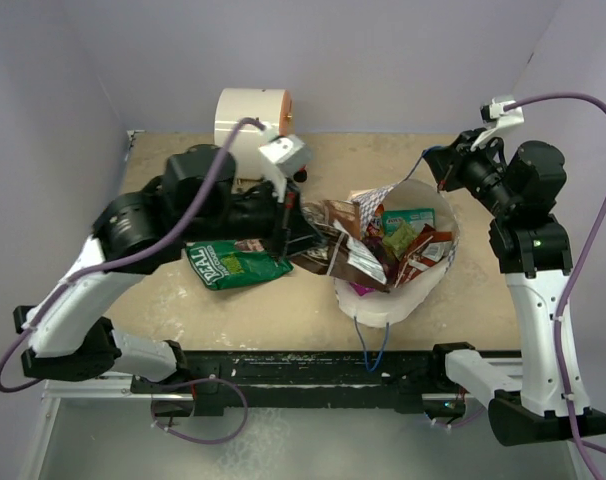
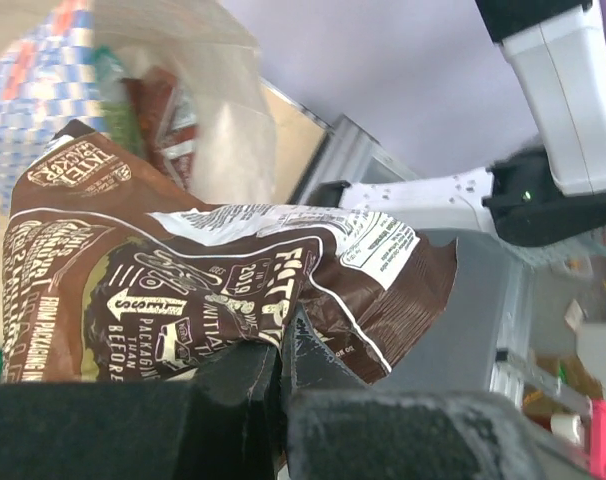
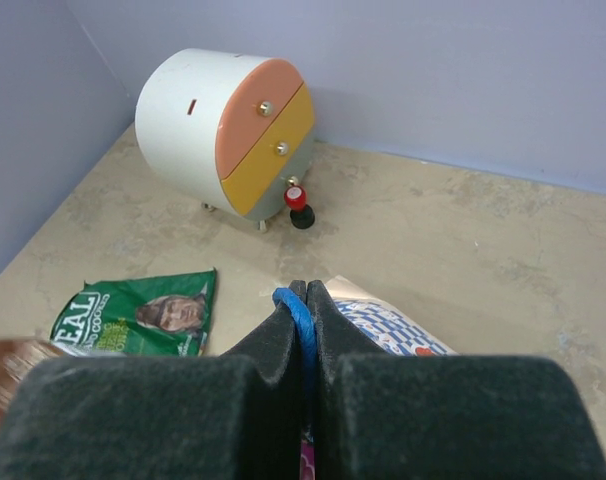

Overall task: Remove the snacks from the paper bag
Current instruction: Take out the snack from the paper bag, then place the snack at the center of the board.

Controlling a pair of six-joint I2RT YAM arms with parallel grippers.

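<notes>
Top view, landmark: You take the paper bag (image 1: 395, 262) as your reference; it stands upright on the worktop (image 1: 483, 190), mouth gaping up toward this camera, blue cord handles trailing toward the arm bases.
Top view, snacks: Most packets are heaped inside the bag; one green packet (image 1: 235, 264) already lies flat on the worktop well to the bag's left.
Top view, arms: Your left pincer (image 1: 286, 226) sits just left of the bag's mouth; your right pincer (image 1: 441, 168) sits at the bag's far right rim.
Left wrist view, grip: The left pincer (image 2: 283, 375) is clamped on the lower edge of a brown packet (image 2: 183, 290), jaws pressed together with the film between them.
Left wrist view, key relation: The brown packet stands up from the pincer, its long axis running across the frame, with the bag directly behind it; you likely need to draw it away from the bag toward the green packet's side.
Right wrist view, grip: The right pincer (image 3: 305, 330) is closed on a blue cord handle (image 3: 296, 310), the checkered bag wall just beyond.
Right wrist view, background: A white drum (image 3: 223, 128) stands far beyond the bag, by the wall.
Nearer arm: The left, which holds the packet.
</notes>
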